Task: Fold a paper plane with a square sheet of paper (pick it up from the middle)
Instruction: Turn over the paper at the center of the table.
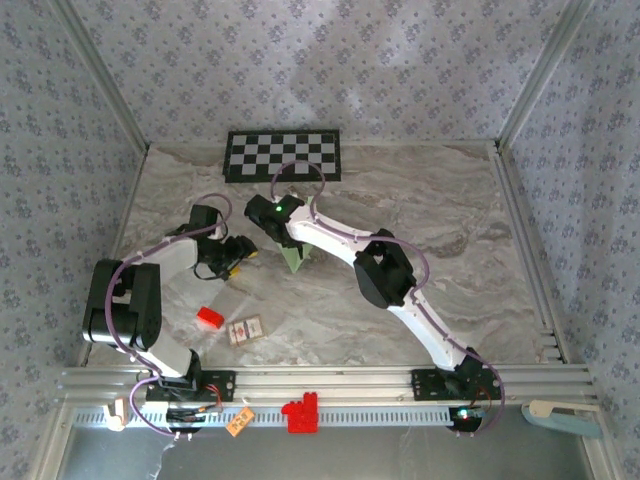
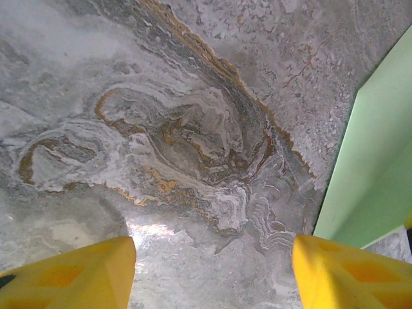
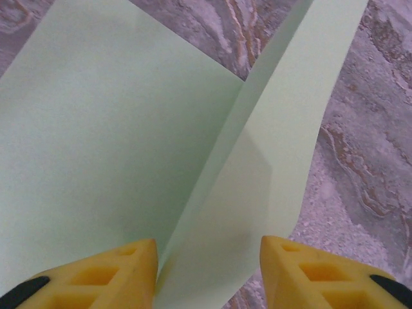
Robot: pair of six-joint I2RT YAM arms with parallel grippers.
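Sheet of paper [image 1: 297, 262] mostly hidden under right gripper [image 1: 284, 243] from above, cropped at right edge in left wrist view, top and left in right wrist; card [image 1: 245, 330] print unreadable.

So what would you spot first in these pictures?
The pale green paper jumps out: it has a sharp crease and lies right under the right hand, near the middle of the marble table. Next comes the black-and-white checkerboard at the table's far edge. Then there's a little red block on the table beside the left arm.
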